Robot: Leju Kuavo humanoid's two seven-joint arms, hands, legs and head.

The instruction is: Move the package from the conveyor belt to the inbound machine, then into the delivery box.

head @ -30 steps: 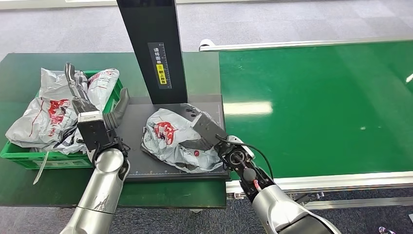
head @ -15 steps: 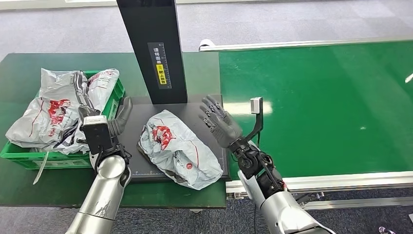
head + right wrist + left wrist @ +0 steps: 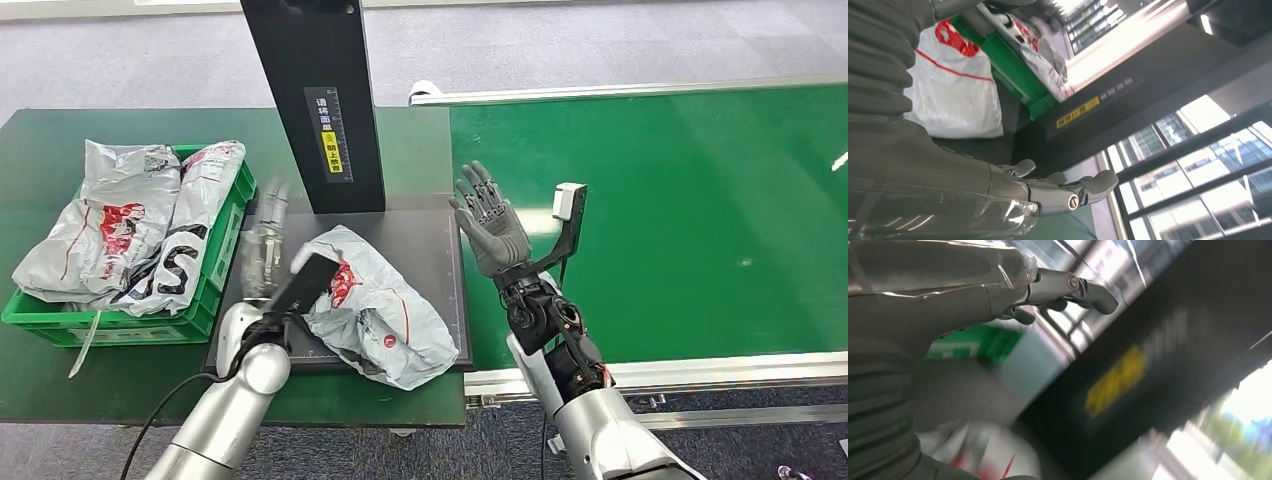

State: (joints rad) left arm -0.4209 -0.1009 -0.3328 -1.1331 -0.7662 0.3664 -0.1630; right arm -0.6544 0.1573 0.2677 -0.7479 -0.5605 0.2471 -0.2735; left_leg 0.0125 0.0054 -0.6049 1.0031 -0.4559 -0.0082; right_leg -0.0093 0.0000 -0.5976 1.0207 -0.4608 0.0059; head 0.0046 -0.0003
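Grey plastic, the package (image 3: 372,308) lies on the black plate of the inbound machine (image 3: 440,250), spilling over its front edge. Our right hand (image 3: 490,225) is raised beside the plate's right edge, fingers spread and empty. Our left hand (image 3: 262,245), at the package's left end, is blurred; we cannot tell its grasp.

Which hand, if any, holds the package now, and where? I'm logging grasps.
Neither plainly. The right hand is open above the belt. The left hand, blurred, is beside the package; contact cannot be told.
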